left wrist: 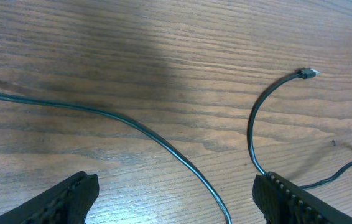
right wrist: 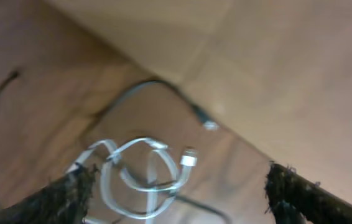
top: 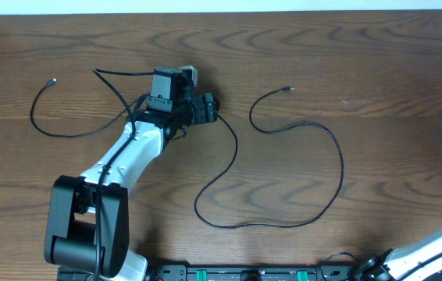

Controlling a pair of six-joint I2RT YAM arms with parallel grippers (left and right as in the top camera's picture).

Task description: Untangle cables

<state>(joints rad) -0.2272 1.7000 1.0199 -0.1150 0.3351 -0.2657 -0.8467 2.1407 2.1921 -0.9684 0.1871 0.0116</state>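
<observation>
While left gripper (left wrist: 176, 186) and right gripper (right wrist: 180, 171) gape, black cables (top: 340, 164) sprawl, white cable (right wrist: 140, 142) loops.

Left arm (top: 127, 152) is lying stretched diagonally from the near-left base. Left gripper (left wrist: 175, 185) is hovering low, jaws standing wide apart. Right arm (top: 432, 250) is sitting at the near-right edge. Right gripper (right wrist: 179, 177) is gaping wide; view blurred.

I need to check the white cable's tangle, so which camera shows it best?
The right wrist view. Only there does the white cable appear clearly, lying in overlapping loops with a plug end showing, though the picture is blurred. The left wrist view shows only black cables, and the overhead view just a sliver of the white one.
</observation>
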